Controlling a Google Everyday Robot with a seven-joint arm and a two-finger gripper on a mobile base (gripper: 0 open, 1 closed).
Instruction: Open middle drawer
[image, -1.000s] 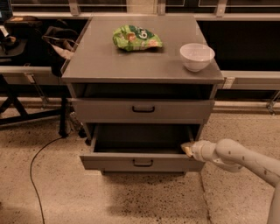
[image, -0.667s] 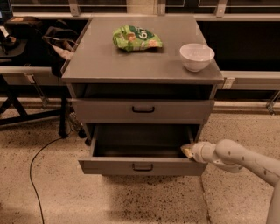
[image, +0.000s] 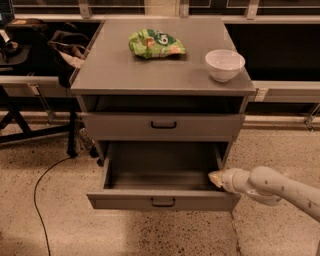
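The hand (image: 215, 178) sits low at the right, its tip tucked inside the right front corner of the middle drawer (image: 125, 201), just behind the front panel. Whether it is spread or pressed together I cannot tell. The middle drawer is the lower of the two fronts showing, drawn well out of the cabinet with its grey box interior open to view.

To finish well, I judge the pull should run straight out along the drawer's sides. A hold at one corner could skew the box on its runners, so slow, even travel is safest, easing off before the end stop.

Counted from the left:
- one dark cable (image: 35, 200) on the floor (image: 150, 235)
- one green snack bag (image: 156, 43) and one white bowl (image: 225, 64) on the tabletop (image: 150, 80)
- two drawer fronts, the shut upper drawer (image: 115, 127) and the middle one
- two loop handles (image: 163, 125)
- one arm (image: 280, 187)
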